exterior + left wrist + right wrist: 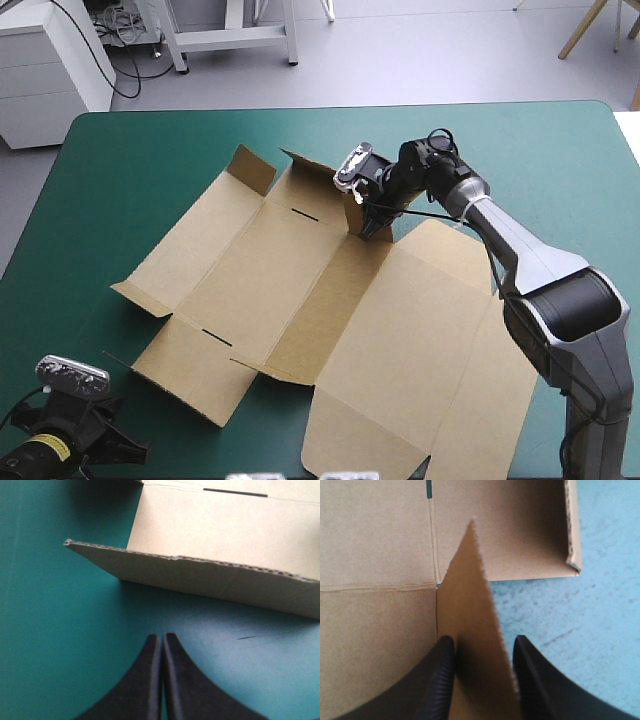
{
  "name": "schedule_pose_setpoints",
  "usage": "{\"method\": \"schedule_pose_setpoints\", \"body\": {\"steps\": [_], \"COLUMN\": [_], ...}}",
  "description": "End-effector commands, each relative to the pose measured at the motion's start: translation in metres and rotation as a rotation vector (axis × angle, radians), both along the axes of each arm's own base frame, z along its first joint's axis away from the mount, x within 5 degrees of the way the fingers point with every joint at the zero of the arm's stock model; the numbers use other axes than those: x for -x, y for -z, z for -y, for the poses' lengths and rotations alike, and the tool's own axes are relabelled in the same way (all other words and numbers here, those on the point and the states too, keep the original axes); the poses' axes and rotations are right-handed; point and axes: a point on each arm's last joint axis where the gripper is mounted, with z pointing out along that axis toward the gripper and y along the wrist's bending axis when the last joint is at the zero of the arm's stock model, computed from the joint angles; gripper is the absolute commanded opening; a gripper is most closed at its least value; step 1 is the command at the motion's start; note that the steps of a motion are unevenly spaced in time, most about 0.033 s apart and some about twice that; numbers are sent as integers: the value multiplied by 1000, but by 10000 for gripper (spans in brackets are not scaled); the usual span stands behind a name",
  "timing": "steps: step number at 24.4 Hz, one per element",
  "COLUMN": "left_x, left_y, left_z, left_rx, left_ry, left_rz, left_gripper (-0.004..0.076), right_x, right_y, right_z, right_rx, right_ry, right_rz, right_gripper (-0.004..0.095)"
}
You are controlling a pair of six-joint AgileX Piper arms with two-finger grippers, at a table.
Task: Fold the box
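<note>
The table (560, 150) is spread with a teal-green cover (130, 170); a short dark mark (247, 637), possibly a scratch, is seen on it.

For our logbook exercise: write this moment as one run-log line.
box: mostly flat | right gripper: closing on raised flap | left gripper: shut, above table, box edge ahead

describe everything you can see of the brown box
The box is one cut sheet of brown corrugated board, spread mostly flat on the teal-green cover and creased into panels with two thin slots. Several edge flaps tilt up, and a small flap at its far side stands upright, between the closing jaws of the right gripper. The left gripper, shut, sits off its near left corner, not touching.
</note>
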Motion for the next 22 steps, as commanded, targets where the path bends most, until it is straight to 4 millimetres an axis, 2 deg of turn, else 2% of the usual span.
{"method": "schedule_pose_setpoints", "body": {"steps": [1,2,7,10,14,16,19,22], "left_x": [-4,-4,-4,-4,-4,-4,-4,-4], "left_y": [-8,-8,-8,-8,-8,-8,-8,-8], "left_z": [1,1,1,1,1,1,1,1], "left_rx": [15,15,15,15,15,15,15,15], "left_ry": [-3,-3,-3,-3,-3,-3,-3,-3], "left_rz": [51,51,51,51,51,51,51,51], "left_gripper": [-10,-10,-10,-10,-10,-10,-10,-10], "right_x": [4,4,5,4,0,0,13,27], "right_y": [-32,-30,-26,-26,-29,-30,-30,-29], "right_z": [1,1,1,1,0,-5,-30,-51], "right_rx": [-44,-37,-13,51,86,132,209,226], "right_ry": [-2,-8,-34,-158,-240,-329,-547,-654], "right_rz": [83,73,49,113,202,259,334,340], "right_gripper": [105,-8,-19,-19,-19,-19,-19,-19]}}
